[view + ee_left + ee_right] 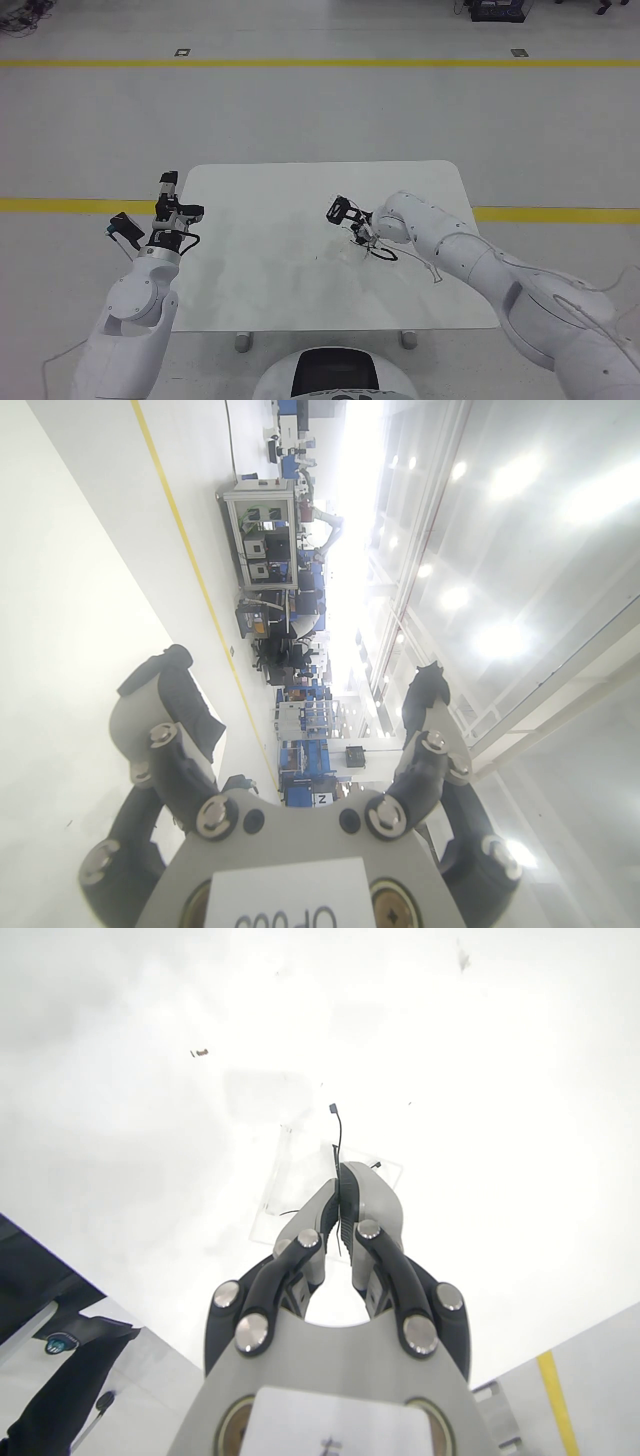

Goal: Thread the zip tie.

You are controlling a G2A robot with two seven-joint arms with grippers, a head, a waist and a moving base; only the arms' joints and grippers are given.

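My right gripper (340, 1180) pinching black zip tie (338, 1130) over table (290, 290), 3 o'clock side — left gripper (300, 672) hanging at 9 o'clock edge, fingers (172, 700) spread.

Top view: high above the arms, looking down on the whole table (300, 290) and the floor (300, 110) beyond its far edge. Left wrist view: at the table's left edge, rolled sideways, facing out past left gripper (302, 665) over floor, room and ceiling. Right wrist view: close over the table, facing down past right gripper (340, 1178) and zip tie (340, 1138). Top and right wrist views share the tabletop.
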